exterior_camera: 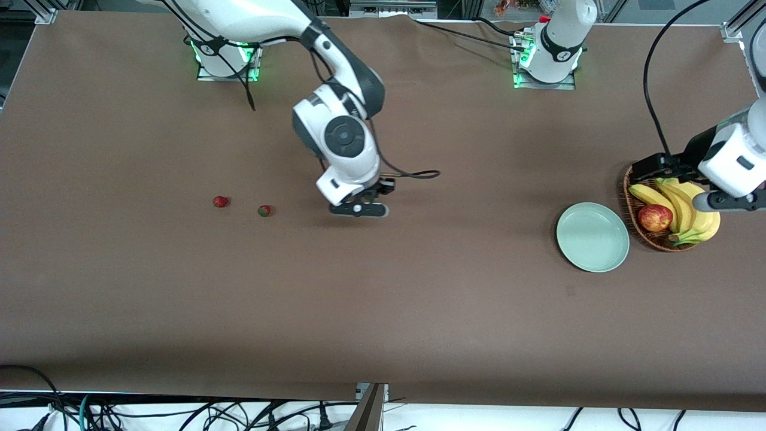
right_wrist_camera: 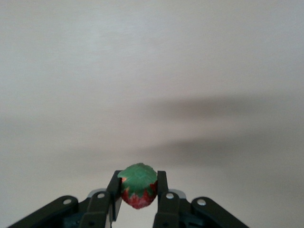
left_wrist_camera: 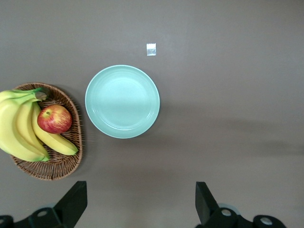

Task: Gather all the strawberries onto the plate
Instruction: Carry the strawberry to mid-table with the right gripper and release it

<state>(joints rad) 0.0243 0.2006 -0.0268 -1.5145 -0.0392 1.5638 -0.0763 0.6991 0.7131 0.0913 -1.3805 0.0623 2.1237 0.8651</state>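
My right gripper (exterior_camera: 359,209) is up over the middle of the table, shut on a strawberry (right_wrist_camera: 138,186) with its green cap showing between the fingers. Two more strawberries (exterior_camera: 221,202) (exterior_camera: 264,210) lie on the brown table toward the right arm's end. The pale mint-green plate (exterior_camera: 592,237) sits empty toward the left arm's end, beside the basket; it also shows in the left wrist view (left_wrist_camera: 122,101). My left gripper (left_wrist_camera: 141,202) is open and empty, held high over the table near the basket, and is moving.
A brown wicker basket (exterior_camera: 658,239) with bananas (exterior_camera: 688,209) and a red apple (exterior_camera: 654,217) stands next to the plate at the left arm's end. A small white tag (left_wrist_camera: 151,49) lies on the table near the plate.
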